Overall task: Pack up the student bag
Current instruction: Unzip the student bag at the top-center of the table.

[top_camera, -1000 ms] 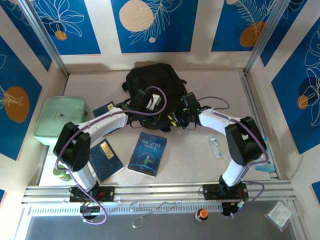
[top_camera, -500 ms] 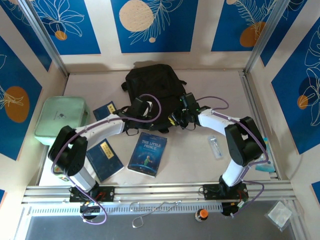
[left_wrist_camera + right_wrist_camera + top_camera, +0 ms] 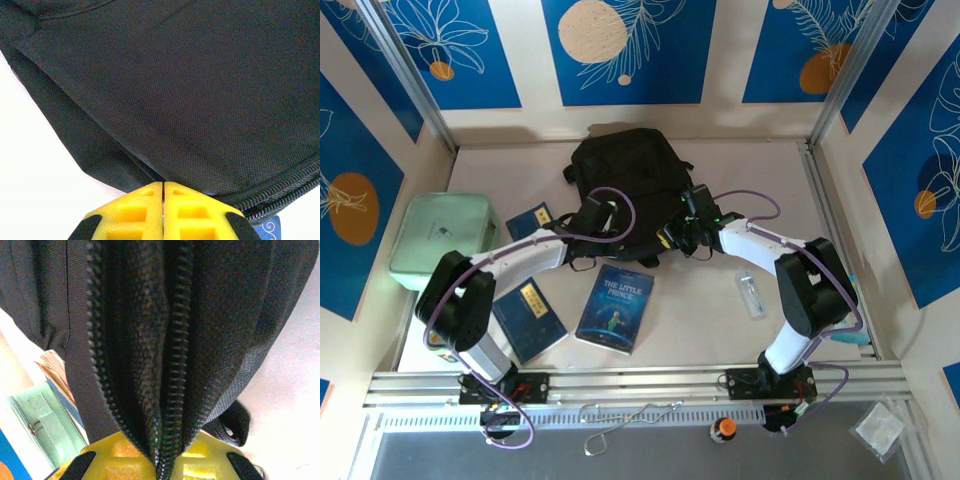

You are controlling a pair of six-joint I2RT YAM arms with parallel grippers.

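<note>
Black student bag (image 3: 625,165): right gripper (image 3: 159,454) pinches its zip (image 3: 175,365), left gripper (image 3: 163,185) clenched against its fabric; opening it probably needs pulling apart.

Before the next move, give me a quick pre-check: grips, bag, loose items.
1. Zip edge of the student bag clamped in the right gripper: ok.
2. The left gripper is shut at the bag's fabric edge; fabric actually pinched: cannot tell.
3. Bag mouth wide enough for a book: cannot tell.
4. The Little Prince book lying free on the table: ok.
5. The mint-green case packed: not ok, it sits on the table left of the bag.
</note>
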